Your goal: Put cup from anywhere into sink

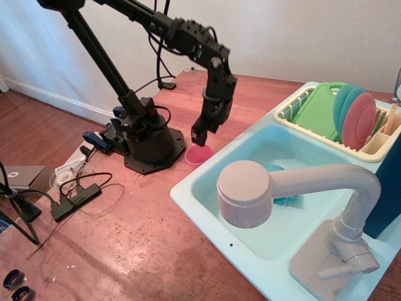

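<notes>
Cup (pixel 199 154): pink, upright on desk (pixel 125 232), just outside sink (pixel 207 207). Tool (pixel 199 136) directly above rim, spread indiscernible. Not yet grasped; lift and transfer outstanding.

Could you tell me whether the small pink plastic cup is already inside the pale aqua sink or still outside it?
Outside: the small pink plastic cup sits on the wooden table beside the pale aqua sink, under the black gripper.

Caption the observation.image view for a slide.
Gripper poised just above the pink cup on the table beside the aqua sink.
</notes>
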Action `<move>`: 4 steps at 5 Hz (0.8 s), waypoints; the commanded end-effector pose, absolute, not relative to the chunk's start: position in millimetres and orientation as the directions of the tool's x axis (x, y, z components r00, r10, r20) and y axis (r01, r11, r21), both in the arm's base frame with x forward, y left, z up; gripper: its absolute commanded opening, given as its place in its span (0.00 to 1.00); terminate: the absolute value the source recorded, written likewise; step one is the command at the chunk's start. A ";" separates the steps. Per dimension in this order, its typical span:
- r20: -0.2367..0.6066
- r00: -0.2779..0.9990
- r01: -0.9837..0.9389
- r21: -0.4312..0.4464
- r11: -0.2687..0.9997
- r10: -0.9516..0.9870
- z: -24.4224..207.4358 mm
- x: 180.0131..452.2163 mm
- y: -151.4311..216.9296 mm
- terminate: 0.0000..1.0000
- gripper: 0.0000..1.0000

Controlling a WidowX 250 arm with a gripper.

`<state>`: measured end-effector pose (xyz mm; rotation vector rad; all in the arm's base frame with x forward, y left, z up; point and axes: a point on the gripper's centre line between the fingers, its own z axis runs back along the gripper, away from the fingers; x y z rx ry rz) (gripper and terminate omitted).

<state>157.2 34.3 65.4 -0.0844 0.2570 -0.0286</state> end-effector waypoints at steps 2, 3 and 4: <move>-0.243 0.969 0.020 -0.122 0.992 -0.049 31.8 157.0 13.0 0.00 1.00; -0.254 0.967 0.003 -0.101 0.995 -0.029 32.8 156.8 10.1 0.00 0.00; -0.243 0.969 0.020 -0.092 0.996 -0.042 43.5 157.7 12.8 0.00 0.00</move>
